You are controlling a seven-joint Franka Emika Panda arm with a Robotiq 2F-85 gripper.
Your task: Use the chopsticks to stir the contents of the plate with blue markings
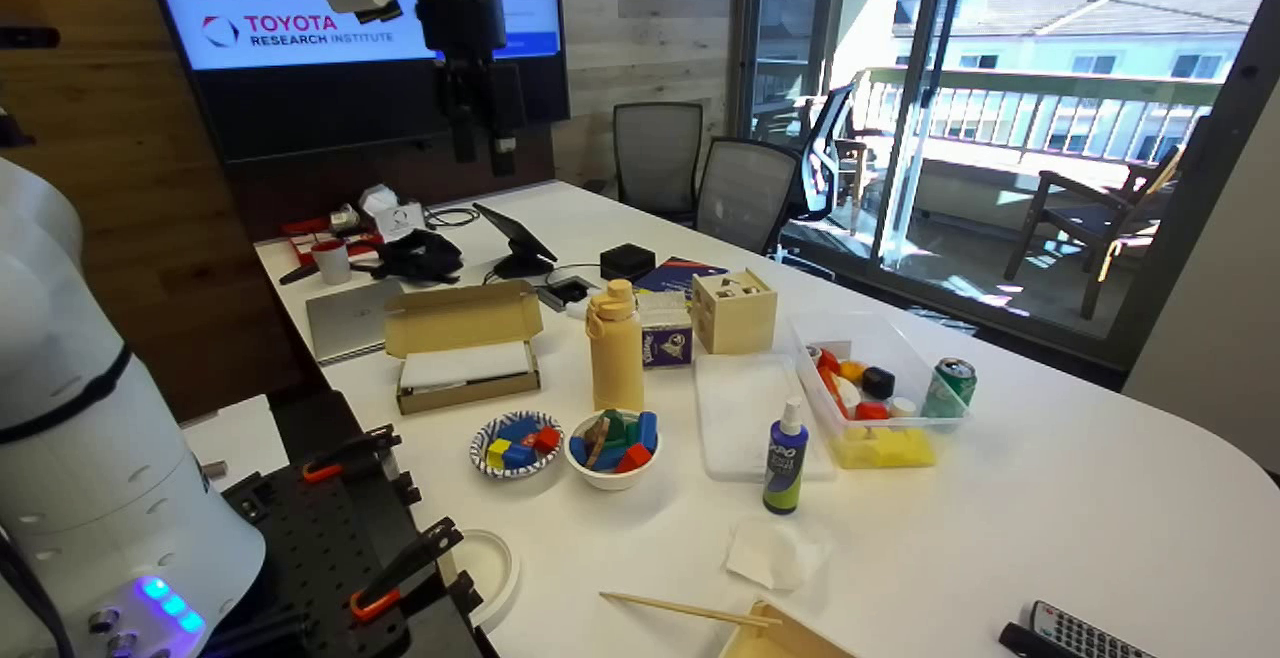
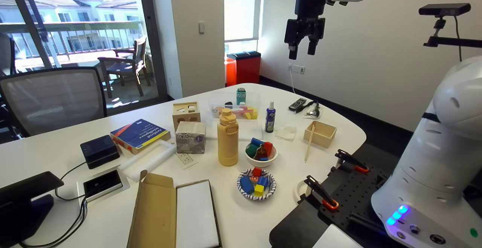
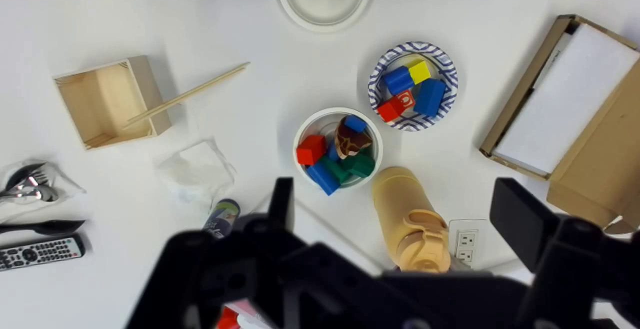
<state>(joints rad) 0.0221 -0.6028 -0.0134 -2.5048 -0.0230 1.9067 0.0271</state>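
Pale wooden chopsticks (image 1: 680, 608) are lying across the wall of the open wooden box (image 1: 790, 643) in an exterior view. Their long axis is running nearly level, one end sitting over the box interior and the outer end pointing away from it toward the white round dish (image 1: 488, 570). The gripper (image 1: 483, 160) is hanging downward, far above the level of the box and well apart from it. The stick ends over the box are parting slightly.

In an exterior view, the chopsticks are leaning on the box rim, their outer end dipping toward the tabletop (image 2: 290, 153). The arm's white base (image 2: 421, 180) is standing to the picture's right of the box; the gripper's fingers (image 2: 293, 50) are pointing down, spread wide. The chopsticks are appearing as a slim line.

In the wrist view, the chopsticks are slanting up and rightward out of the box, pointing toward the dish. The plate with blue markings (image 3: 451, 81) is sitting right of the box, well apart, holding red, blue and yellow blocks (image 3: 430, 97). The fingers are standing wide apart, the tan bottle (image 3: 397, 199) showing between them. The chopsticks are looking straight, straw-coloured and close together; contact with the box floor is not showing clearly.
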